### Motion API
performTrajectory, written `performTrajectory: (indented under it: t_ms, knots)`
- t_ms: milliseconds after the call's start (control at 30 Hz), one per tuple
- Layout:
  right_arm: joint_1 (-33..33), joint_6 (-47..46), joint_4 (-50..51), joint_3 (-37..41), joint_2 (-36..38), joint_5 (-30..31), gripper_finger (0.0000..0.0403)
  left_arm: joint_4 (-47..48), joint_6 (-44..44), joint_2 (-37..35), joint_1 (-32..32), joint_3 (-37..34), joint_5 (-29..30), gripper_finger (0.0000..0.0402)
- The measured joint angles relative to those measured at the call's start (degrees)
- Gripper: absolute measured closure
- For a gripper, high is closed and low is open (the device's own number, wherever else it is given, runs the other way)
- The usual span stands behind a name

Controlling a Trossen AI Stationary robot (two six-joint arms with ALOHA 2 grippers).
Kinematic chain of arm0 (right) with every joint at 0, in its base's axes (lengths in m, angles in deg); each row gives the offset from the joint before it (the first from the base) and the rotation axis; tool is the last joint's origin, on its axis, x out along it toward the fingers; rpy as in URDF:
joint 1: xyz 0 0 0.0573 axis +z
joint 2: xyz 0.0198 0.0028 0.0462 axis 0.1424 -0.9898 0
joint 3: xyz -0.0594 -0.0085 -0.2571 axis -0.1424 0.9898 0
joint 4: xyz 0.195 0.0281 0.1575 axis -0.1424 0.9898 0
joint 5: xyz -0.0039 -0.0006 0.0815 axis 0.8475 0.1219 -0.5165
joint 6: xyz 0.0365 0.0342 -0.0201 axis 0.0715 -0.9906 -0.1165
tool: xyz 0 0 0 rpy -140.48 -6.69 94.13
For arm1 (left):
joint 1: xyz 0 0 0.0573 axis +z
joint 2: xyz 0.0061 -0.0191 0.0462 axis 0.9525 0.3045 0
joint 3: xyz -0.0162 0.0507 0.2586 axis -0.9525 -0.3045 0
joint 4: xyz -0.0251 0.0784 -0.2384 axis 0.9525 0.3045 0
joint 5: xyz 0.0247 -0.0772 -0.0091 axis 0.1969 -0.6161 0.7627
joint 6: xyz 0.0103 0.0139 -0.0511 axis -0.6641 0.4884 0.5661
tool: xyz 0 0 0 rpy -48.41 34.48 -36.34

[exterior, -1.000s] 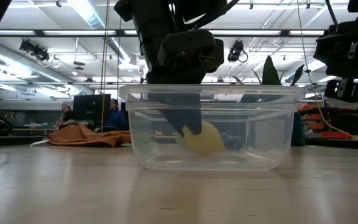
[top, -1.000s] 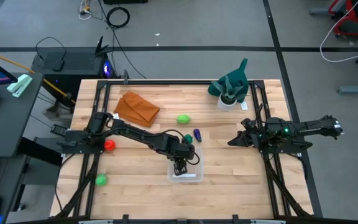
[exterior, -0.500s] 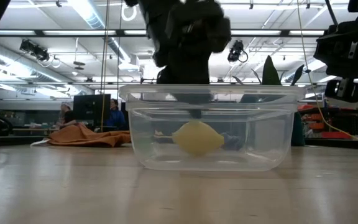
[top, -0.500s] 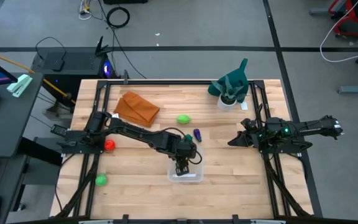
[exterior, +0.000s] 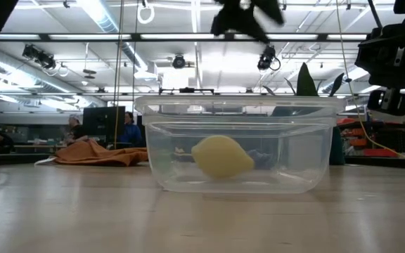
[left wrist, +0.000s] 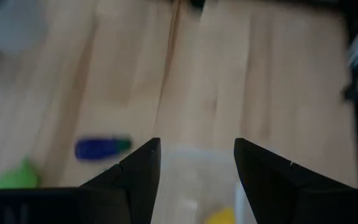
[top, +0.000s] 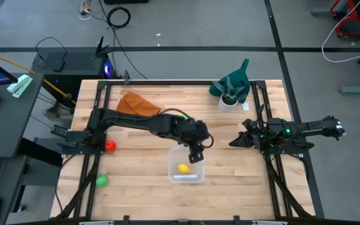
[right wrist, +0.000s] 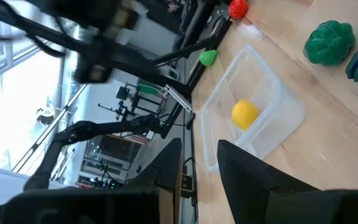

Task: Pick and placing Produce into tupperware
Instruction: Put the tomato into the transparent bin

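High view: the yellow piece (top: 184, 168) is seen in the tub (top: 173, 154), just below the empty left gripper (top: 196, 154); right gripper (top: 233, 142) parked apart, fingers nearly pressed together. Left wrist view: fingers (left wrist: 138, 171) spread, nothing pinched; the purple piece (left wrist: 102, 147), just beside, is judged the next pick.

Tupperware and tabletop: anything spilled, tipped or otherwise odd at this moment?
Nothing stands out. The tupperware sits upright and level with the yellow piece inside; the left gripper is open and empty above its rim.

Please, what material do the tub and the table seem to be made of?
The tub: probably clear, smooth plastic, since the yellow fruit inside shows through its walls. The table: apparently light wood with a matte finish, showing plank seams and grain.
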Motion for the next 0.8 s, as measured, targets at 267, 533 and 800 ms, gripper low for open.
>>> performTrajectory:
  t_ms: [267, 533, 800]
  knots:
    - [0.00, 0.05, 0.00, 0.00, 0.00, -1.00, 0.0334, 2.71, -0.47, -0.30, -1.58, 6.59, -3.35, 0.0193]
    - [0.00, 0.44, 0.02, 0.00, 0.00, -1.57, 0.0334, 13.59, -1.42, -3.11, -2.96, 6.64, 1.70, 0.0211]
    - [0.00, 0.52, 0.02, 0.00, 0.00, -1.62, 0.0334, 20.75, -1.16, -7.83, -1.25, 6.71, 6.29, 0.0216]
